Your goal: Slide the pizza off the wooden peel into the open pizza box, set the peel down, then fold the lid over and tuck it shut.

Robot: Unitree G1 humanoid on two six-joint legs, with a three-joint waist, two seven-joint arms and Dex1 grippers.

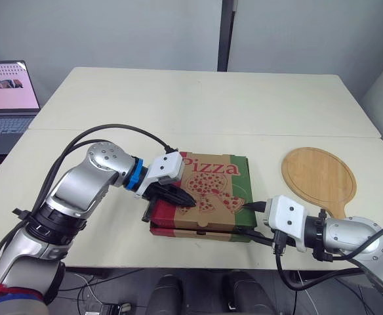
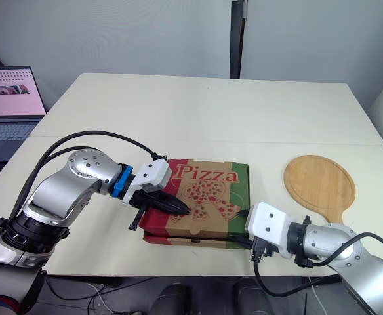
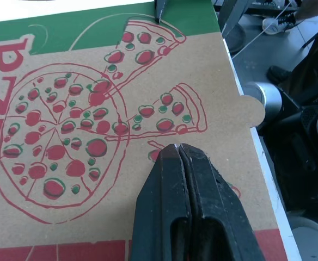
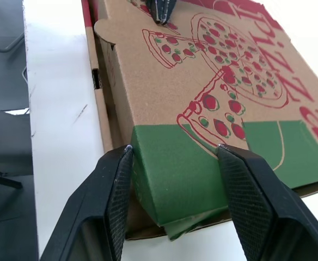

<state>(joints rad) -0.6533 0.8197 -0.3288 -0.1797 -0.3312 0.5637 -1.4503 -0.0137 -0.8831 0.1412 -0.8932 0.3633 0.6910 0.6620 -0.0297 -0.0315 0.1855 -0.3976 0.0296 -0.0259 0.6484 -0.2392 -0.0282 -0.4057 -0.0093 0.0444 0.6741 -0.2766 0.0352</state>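
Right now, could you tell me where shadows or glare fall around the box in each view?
Left eye view: soft light; the left gripper throws a small dark shadow on the box. Left wrist view: the lid is matte and evenly lit, with no glare. Right wrist view: the table is washed bright, and the gap under the lid's corner lies in shade.

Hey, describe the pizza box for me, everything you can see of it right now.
The pizza box is flat brown cardboard with red and green bands, the word Pizza and drawn pizzas printed in red. It lies on the table near the front edge, lid folded down; at the near right corner a green flap shows under it. The shut left claw rests tip-down on the lid; the open right claw straddles that corner.
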